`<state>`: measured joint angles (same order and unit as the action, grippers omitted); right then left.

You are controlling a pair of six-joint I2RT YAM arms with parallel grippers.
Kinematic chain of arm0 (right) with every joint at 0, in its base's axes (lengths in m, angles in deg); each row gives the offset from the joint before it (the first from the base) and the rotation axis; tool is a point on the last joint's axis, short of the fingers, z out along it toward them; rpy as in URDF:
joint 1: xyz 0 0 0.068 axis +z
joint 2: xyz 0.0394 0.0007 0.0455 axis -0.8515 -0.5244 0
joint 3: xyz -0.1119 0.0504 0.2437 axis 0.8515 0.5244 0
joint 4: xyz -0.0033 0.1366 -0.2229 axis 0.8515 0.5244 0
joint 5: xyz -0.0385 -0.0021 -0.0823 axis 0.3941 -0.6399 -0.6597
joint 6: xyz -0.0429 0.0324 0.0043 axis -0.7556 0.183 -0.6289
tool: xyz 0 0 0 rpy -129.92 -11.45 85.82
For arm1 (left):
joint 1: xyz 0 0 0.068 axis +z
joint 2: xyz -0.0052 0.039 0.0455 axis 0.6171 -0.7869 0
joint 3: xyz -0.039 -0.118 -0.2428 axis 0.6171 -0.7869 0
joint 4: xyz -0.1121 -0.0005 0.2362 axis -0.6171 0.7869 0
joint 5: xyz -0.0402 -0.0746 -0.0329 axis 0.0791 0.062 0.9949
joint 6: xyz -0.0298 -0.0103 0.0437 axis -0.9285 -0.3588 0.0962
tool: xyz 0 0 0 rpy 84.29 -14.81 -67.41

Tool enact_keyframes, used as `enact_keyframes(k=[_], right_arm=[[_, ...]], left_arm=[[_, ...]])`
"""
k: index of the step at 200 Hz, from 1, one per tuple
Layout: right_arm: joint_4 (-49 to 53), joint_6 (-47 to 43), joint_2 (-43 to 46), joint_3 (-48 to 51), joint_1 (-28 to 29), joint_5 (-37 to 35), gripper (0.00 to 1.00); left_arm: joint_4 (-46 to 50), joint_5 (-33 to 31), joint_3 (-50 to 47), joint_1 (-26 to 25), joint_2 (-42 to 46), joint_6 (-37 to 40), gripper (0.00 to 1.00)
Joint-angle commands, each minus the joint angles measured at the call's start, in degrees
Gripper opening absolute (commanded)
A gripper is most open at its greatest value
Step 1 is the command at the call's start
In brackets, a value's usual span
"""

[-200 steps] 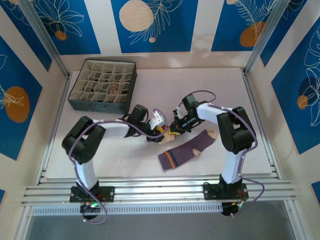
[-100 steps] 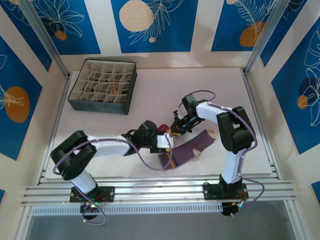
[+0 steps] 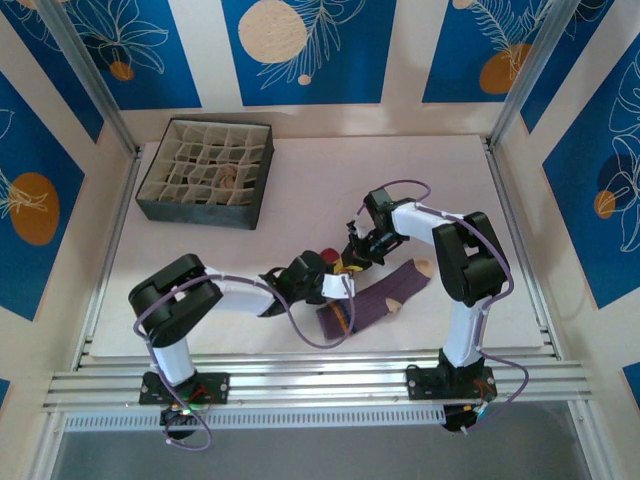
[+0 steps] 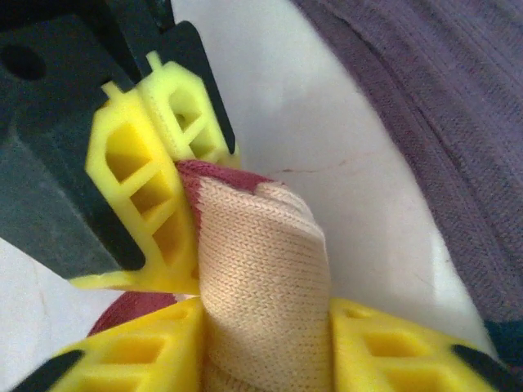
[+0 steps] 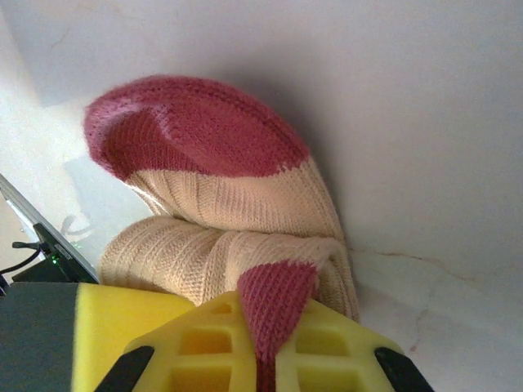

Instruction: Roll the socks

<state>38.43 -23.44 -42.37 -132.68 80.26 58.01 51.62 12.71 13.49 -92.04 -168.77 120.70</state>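
A cream sock [image 5: 221, 253] with a red toe [image 5: 192, 135] lies bunched on the white table between my two grippers. My right gripper [image 5: 276, 314] is shut on a red fold of it. My left gripper [image 4: 265, 314] is closing on a cream fold of the same sock [image 4: 261, 261], facing the right gripper's yellow fingers [image 4: 147, 196]. From above, the left gripper [image 3: 338, 280] and the right gripper [image 3: 353, 256] meet over this sock [image 3: 342, 266]. A purple ribbed sock [image 3: 385, 295] with a tan toe lies flat just to their right, its fabric [image 4: 441, 98] close beside the left gripper.
A dark grid-divided box [image 3: 150, 192] stands at the back left of the table, with a small tan bundle [image 3: 230, 178] in one cell. The aluminium rail [image 3: 320, 380] runs along the near edge. Both arms bend low over the table's middle.
The left arm swung down and round to the near side of the cream sock, and its jaws are closing on the cream fold. The right gripper held still, shut on the sock.
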Motion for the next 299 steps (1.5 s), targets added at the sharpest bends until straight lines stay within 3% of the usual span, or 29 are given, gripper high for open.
enact_keyframes(k=[1,12,20,40,69,91,143,191,259,299], right_arm=[[4.98,-1.22,1.06,0.41,-0.07,4.56,0.07],[5.15,-1.13,2.6,0.75,-0.88,5.69,0.23],[5.56,-1.13,3.98,0.87,-1.73,5.64,0.33],[7.05,-1.4,7.36,0.13,-4.22,3.59,0.4],[10.15,-2.32,7.92,-4.98,-5.19,-1.93,0.38],[10.39,-1.88,5.33,-9.48,-3.16,-2.18,0.31],[10.09,-1.82,-10.55,-19.25,2.88,-0.61,0.16],[9.78,-1.2,-14.03,-16.32,3.36,-4.37,0.13],[6.1,-1.39,-12.53,-10.15,0.1,-8.64,0.12],[4.53,-1.42,-11.2,-7.59,-1.66,-10.11,0.11]], left_arm=[[4.54,-2.26,1.01,0.86,-3.34,-0.9,0.12],[4.8,-0.26,0.77,1.71,-3.45,-2.35,0.02],[4.78,1.89,0.35,2.34,-3.14,-3.52,0.0],[3.88,7.36,-1.11,3.7,-1.89,-4.79,0.0],[3.33,10.59,-2.15,3.78,-0.75,-3.28,0.0],[2.57,12.15,-2.57,3.83,-0.11,-2.77,0.0],[1.74,15.38,-3.21,3.82,1.68,-3.45,0.0],[4.45,16.05,-3.65,3.8,5.16,-4.75,0.0],[10.0,17.58,-3.06,3.83,7.6,-17.63,0.0],[19.72,18.14,0.72,4.01,5.41,-28.22,0.0]])
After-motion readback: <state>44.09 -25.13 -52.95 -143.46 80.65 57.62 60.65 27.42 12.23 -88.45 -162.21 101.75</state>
